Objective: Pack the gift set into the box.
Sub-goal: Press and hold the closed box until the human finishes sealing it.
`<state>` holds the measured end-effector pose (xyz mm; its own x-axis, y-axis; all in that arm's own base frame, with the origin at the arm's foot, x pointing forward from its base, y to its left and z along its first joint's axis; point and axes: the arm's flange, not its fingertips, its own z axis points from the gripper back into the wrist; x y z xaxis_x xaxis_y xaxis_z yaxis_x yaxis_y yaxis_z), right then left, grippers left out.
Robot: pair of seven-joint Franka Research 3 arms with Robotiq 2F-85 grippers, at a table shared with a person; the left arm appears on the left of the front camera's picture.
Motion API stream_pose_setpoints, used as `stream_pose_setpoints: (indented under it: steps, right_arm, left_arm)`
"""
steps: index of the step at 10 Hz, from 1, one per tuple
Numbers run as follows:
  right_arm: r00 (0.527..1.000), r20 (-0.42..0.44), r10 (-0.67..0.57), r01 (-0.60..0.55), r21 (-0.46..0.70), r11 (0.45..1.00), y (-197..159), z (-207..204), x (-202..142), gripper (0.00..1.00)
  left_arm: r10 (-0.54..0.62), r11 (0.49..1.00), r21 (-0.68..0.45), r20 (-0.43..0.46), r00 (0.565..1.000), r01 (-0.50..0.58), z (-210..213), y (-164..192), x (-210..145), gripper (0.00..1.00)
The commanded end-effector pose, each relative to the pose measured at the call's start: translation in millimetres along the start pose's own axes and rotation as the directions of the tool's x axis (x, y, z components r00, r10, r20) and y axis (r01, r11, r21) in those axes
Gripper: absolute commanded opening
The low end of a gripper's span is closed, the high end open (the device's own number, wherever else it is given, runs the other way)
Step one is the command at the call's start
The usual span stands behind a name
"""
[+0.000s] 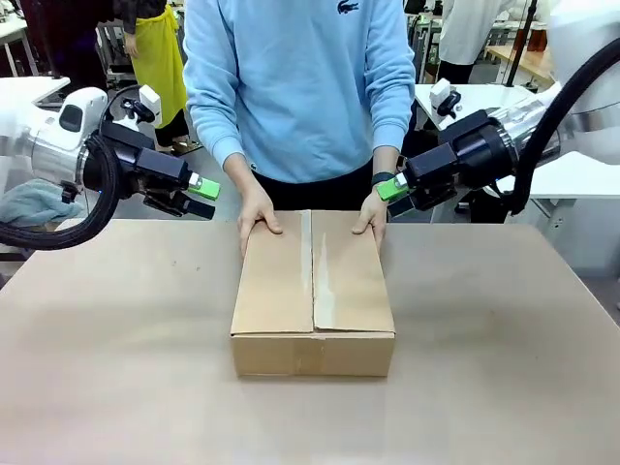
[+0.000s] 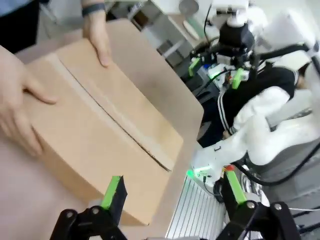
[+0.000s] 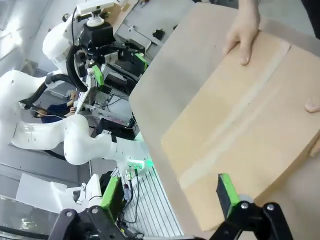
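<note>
at the middle of the bench [image 1: 116, 368] the box [image 1: 312, 291] lies flat, flaps down, a tape strip along the centre seam. corrugated card: expect stiff walls and corners, a top that gives if you press the seam, and a dry surface unlikely to slip. weight you can't judge. take a flap by its free edge, or push on the side walls. person's hands [image 1: 260, 215] rest on its far corners. left gripper [image 1: 203, 196] and right gripper [image 1: 394, 197] hover just outside those hands, fingers spread, holding nothing.
</note>
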<state>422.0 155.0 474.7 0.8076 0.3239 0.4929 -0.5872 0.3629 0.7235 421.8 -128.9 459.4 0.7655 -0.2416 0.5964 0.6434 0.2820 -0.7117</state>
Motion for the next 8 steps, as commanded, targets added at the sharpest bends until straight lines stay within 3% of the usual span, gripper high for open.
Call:
stream_pose_setpoints:
  steps: [1, 2, 3, 4, 5, 6, 8]
  right_arm:
    - [0.991, 0.047, -0.128, 0.127, 0.020, 0.992, 22, -1, 4, 1.00]
    - [1.000, 0.000, 0.000, 0.000, 0.000, 1.000, 0, 0, 0, 1.00]
    - [0.959, -0.005, 0.283, -0.282, -0.108, 0.953, -5, -29, 14, 1.00]
    - [0.882, 0.051, 0.468, -0.466, -0.059, 0.883, -15, -46, 17, 1.00]
    - [0.816, 0.080, 0.572, -0.565, -0.100, 0.819, -30, -59, 15, 1.00]
    - [0.755, 0.168, 0.634, -0.639, -0.030, 0.769, -42, -72, 10, 1.00]
    - [0.710, 0.237, 0.663, -0.668, -0.073, 0.741, -56, -88, 5, 1.00]
  left_arm:
    - [0.075, 0.993, -0.090, -0.037, 0.996, -0.078, 9, -7, -1, 1.00]
    - [0.000, 1.000, 0.000, 0.000, 1.000, 0.000, 0, 0, 0, 1.00]
    - [-0.325, 0.945, 0.008, 0.125, 0.938, 0.326, -32, 7, 12, 1.00]
    - [-0.585, 0.811, 0.141, 0.174, 0.792, 0.568, -54, 21, 17, 1.00]
    - [-0.697, 0.715, 0.124, 0.202, 0.688, 0.688, -72, 29, 14, 1.00]
    - [-0.773, 0.632, 0.158, 0.203, 0.601, 0.759, -87, 35, 11, 1.00]
    - [-0.817, 0.573, 0.119, 0.167, 0.553, 0.811, -108, 45, 5, 1.00]
